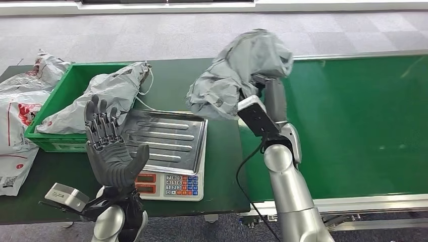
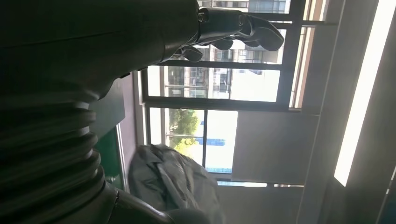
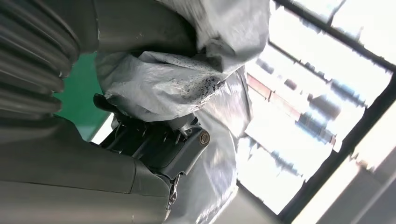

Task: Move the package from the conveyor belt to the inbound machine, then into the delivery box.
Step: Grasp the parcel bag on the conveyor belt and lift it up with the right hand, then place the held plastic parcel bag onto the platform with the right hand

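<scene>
The right robot hand [image 1: 263,80] clamps the limp package [image 1: 237,75] aloft; it could slip before the scale [image 1: 169,138], left robot hand [image 1: 108,146] apart.

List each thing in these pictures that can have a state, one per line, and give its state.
grey package: held up by the right hand, above the edge of the belt and scale.
right hand: gripping the grey package.
left hand: raised, holding nothing, fingers apart.
scale tray: bare, nothing on it.
green bin: holds one grey bag.
conveyor belt: bare green surface.
</scene>
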Controlling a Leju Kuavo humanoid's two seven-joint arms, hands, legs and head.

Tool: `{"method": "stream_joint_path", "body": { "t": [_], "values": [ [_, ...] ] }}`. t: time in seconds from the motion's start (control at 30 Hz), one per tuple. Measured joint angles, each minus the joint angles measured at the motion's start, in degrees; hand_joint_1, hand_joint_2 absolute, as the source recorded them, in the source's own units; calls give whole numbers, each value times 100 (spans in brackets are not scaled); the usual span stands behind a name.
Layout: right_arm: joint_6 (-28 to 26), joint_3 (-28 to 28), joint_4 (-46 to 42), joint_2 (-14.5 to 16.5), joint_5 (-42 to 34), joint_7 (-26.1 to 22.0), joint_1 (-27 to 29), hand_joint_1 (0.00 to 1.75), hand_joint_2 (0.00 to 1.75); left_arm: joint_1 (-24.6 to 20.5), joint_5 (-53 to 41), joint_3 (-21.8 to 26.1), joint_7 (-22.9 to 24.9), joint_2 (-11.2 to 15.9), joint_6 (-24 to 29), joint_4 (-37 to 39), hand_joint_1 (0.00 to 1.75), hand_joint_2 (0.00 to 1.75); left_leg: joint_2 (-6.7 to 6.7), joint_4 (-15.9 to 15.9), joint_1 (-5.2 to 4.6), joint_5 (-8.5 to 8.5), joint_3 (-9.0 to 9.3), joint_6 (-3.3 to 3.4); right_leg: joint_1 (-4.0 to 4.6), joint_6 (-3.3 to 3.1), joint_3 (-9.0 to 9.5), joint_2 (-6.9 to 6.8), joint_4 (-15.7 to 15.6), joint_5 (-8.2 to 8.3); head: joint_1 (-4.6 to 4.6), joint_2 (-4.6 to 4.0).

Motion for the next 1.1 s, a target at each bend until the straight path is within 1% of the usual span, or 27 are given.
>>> {"method": "stream_joint_path", "body": {
  "t": [0.13, 0.23, 0.33, 0.47, 0.57, 0.77, 0.9, 1.1],
  "values": [
    [689, 391, 1277, 1, -96, -396, -863, 175, 175, -155, 33, 5, 0, 4, -26, 36, 0, 175, -33, 1, 0, 19, 12, -5, 2, -7, -4, -24, 2, 11, 1, 0],
    [1236, 689, 1755, 13, -349, -635, -1146, 175, 175, -183, 59, 21, 0, 16, -45, 26, 0, 175, -34, 1, 1, 19, 12, -6, 3, -8, -5, -24, 2, 10, 1, 0],
    [1647, 986, 1870, 14, -748, -698, -1186, 175, 175, -169, 86, 80, 0, 21, -49, 5, 0, 175, -34, 0, 1, 18, 7, -6, 4, -9, -9, -23, 2, 10, 1, 0],
    [1917, 1461, 1887, -32, -1250, -713, -1183, 175, 175, -102, 269, 300, 0, -24, -12, -64, 0, 175, -31, 0, 1, 17, 3, -5, 3, -9, -16, -18, 2, 10, 2, 0],
    [1995, 1800, 1887, -64, -1368, -714, -1170, 175, 175, -67, 354, 498, 0, -97, -19, -131, 0, 175, -31, 0, 0, 17, 2, -5, 3, -8, -16, -19, 1, 10, 1, 0],
    [2370, 2276, 1928, -128, -1427, -713, -1157, 175, 175, -41, 361, 750, 0, -258, 75, -300, 0, 175, -32, 0, 0, 17, 2, -5, 3, -8, -16, -19, 1, 11, 1, 0],
    [2321, 2476, 2042, -148, -1297, -708, -1179, 0, 175, -38, 363, 828, 0, -318, 127, -375, 0, 175, -32, 0, 1, 17, 1, -5, 3, -8, -16, -20, 2, 11, 1, 0],
    [1819, 2561, 2564, -68, -902, -599, -1245, 0, 175, 3, 355, 968, 0, -379, 364, -608, 0, 175, -33, 0, 1, 17, 1, -5, 3, -9, -16, -20, 2, 11, 1, 0]
  ]
}}
